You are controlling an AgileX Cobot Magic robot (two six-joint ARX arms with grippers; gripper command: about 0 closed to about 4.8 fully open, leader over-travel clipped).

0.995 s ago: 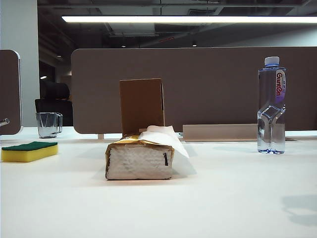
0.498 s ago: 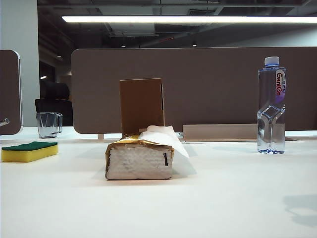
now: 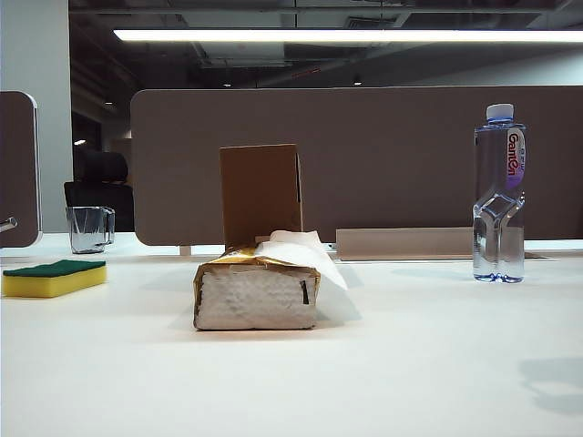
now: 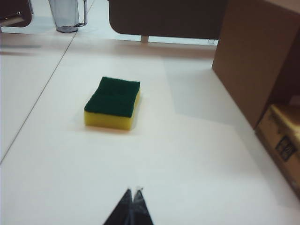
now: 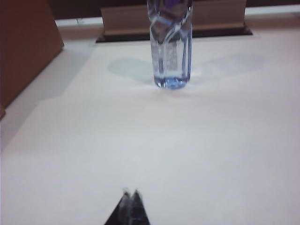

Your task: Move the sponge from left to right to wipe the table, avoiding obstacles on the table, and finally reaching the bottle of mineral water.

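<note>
A: Where does the sponge [image 3: 54, 278] lie?

B: Flat at the far left of the white desk [image 3: 364, 373], green layer up, its left end cut by the exterior frame. A clear glass mug [image 3: 89, 228] stands behind it, well apart.

A: And the obstacles?

B: The gold-wrapped tissue pack [image 3: 256, 291] sits mid-desk, a white sheet trailing from it. The brown cardboard box [image 3: 260, 193] stands upright just behind; its foot is hidden by the pack. In the left wrist view both are cropped at the edge.

A: The bottle of mineral water [image 3: 499, 193]?

B: Upright at the far right. The right wrist view shows only its lower half; cap and label are cut off.

A: The arms?

B: Neither shows in the exterior view. Left gripper [image 4: 133, 191]: only dark tips visible, jaws together, empty, short of the sponge. Right gripper [image 5: 130, 192]: blurred tips, jaws together, holding nothing, well short of the bottle.
</note>
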